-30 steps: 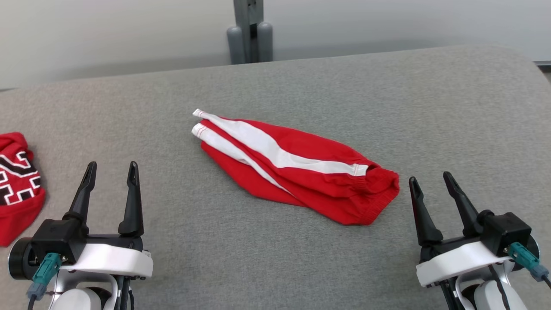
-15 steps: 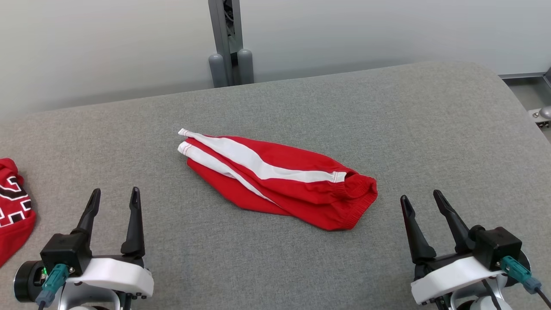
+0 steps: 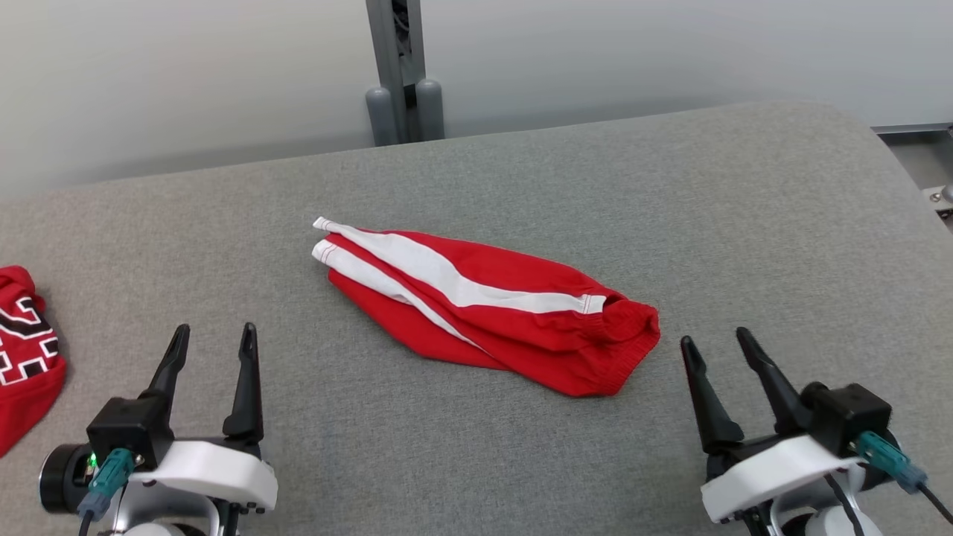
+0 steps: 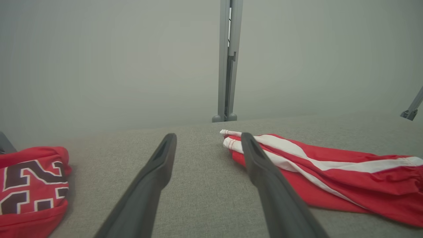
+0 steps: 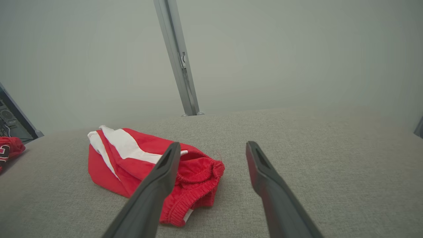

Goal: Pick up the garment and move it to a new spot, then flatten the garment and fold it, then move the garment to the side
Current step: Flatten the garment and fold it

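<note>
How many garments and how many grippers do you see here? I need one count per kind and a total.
Garments: 2 (red shorts with white stripes, red garment with dark numbers)
Grippers: 2 (left gripper, right gripper, both open)
Total: 4

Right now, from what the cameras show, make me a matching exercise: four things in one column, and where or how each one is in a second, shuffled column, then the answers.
Column one
1. striped red garment
2. numbered red cloth
3. grey post
4. right tool

Column two
A. open and empty, at the lower right of the head view
B. at the left edge of the head view
C. behind the far edge of the grey surface
D. lying loosely folded in the middle of that surface

Pairs: 1-D, 2-B, 3-C, 4-A
</note>
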Motion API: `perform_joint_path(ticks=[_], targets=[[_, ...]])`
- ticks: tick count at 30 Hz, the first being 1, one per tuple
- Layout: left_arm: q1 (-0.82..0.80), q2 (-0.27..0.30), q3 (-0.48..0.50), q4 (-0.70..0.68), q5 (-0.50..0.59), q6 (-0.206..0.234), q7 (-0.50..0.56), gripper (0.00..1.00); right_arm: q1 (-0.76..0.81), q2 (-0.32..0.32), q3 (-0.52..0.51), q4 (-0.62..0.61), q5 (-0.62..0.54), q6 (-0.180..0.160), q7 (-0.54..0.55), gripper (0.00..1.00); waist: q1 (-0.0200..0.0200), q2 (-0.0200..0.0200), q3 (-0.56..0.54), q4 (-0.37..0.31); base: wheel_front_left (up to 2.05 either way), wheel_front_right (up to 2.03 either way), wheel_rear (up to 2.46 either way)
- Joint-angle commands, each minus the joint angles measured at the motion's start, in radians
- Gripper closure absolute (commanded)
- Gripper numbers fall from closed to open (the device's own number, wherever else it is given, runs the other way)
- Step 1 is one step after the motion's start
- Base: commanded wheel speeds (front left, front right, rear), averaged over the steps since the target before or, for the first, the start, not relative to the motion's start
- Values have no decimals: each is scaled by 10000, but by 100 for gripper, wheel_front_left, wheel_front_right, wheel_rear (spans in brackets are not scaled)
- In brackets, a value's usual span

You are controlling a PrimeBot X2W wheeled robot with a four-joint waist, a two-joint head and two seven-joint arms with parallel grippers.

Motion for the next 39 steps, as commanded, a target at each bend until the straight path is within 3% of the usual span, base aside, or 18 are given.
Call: perform_joint_path(ticks=[1,9,19,20,21,22,23,29,39], targets=[[-283,23,-38,20,-72,-49,8,0,-263,-60,135,121,165,20,302,0,0,-1,136,127,0,0,0],[-679,63,-208,8,-50,-112,-185,0,-1341,-68,835,879,222,20,1527,0,0,-1,681,647,0,0,0],[-1167,-42,-485,280,-151,-228,-572,0,-2503,-66,1125,2185,167,20,1768,0,0,-1,1367,1244,0,0,0],[-1214,-49,-507,340,-158,-238,-613,0,-2578,-65,1152,2321,223,20,1745,8,0,-1,1398,1267,0,0,0],[-1241,-51,-527,385,-165,-228,-641,0,-2620,-69,1200,2432,320,20,1747,60,0,-1,1418,1280,0,0,0],[-1260,-55,-544,429,-180,-234,-687,0,-2637,-66,1258,2484,361,20,1736,75,0,-1,1437,1282,0,0,0],[-1287,-56,-547,486,-190,-230,-710,0,-2663,-71,1302,2538,383,20,1704,100,0,-1,1452,1270,0,0,0],[-1429,32,-473,759,-260,-173,-858,0,-2317,-130,1799,2196,493,20,1513,100,0,-1,1399,1022,0,0,0],[-1292,220,-391,825,-346,-88,-844,0,-819,-1539,2635,313,1005,20,2526,100,0,-1,1358,568,0,0,0]])
